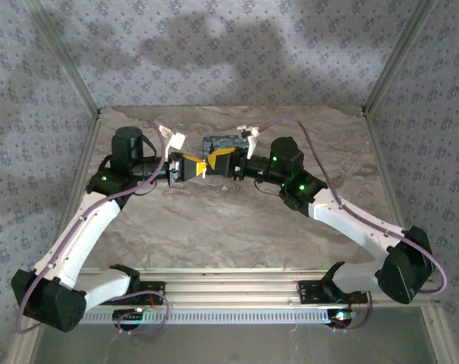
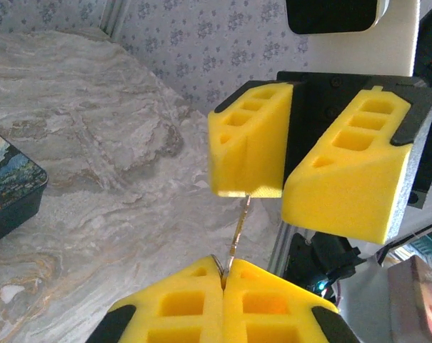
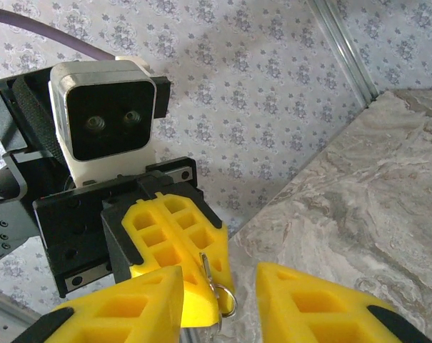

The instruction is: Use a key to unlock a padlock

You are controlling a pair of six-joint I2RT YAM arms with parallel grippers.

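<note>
1. While the key (image 2: 238,229) was clamped in the left gripper (image 2: 223,277), the jaws of the right gripper (image 2: 285,193) were seen apart.
2. The padlock (image 2: 8,186) was seen aside on the table (image 2: 130,107).
3. The key was judged light and slippery, best gripped by its head.

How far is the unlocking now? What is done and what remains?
Done: the key is off the table, pinched in the shut left jaws. In hand: the right jaws stand open at its free end, likely a handover. Left: the padlock lies on the table, touched by neither arm; the key is not yet in it.
</note>
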